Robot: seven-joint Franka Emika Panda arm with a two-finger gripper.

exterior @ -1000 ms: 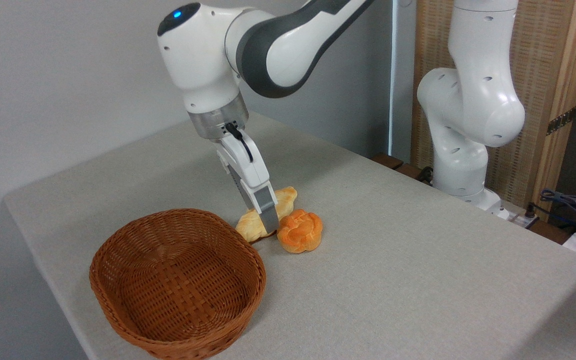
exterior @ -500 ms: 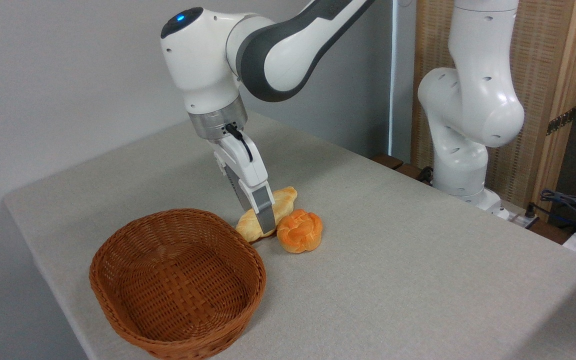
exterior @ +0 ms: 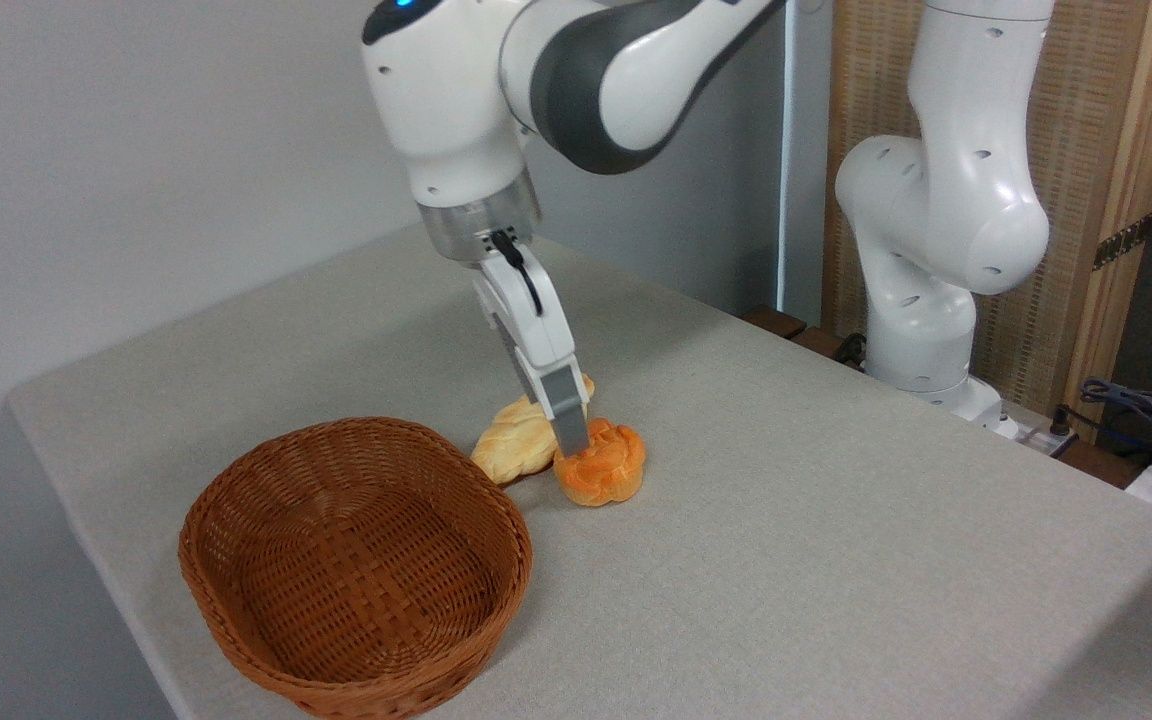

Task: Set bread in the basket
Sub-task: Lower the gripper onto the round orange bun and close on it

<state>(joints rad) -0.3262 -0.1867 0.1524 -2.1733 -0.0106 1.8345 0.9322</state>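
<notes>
The bread [exterior: 606, 472], a small round orange bun with a lobed top, lies on the grey table just right of the basket. The basket [exterior: 266, 655], an oval brown wicker one with low sides, stands at the table's front left and has nothing in it. My gripper [exterior: 572, 438] points down with its tip at the bun's upper left edge. It is seen side-on, so one finger [exterior: 566, 405] hides the other and the gap between them does not show. I cannot tell whether the tip touches the bun.
A longer pale-yellow braided loaf [exterior: 514, 446] lies against the bun's left side, between it and the basket. The arm's white base [exterior: 921, 340] stands beyond the table's right edge, with cables [exterior: 1141, 405] at far right. A grey wall runs behind the table.
The arm has swung right and slightly up. The gripper tip has moved from in front of the pale loaf to the orange bun's upper left edge. Bun, loaf and basket have not moved.
</notes>
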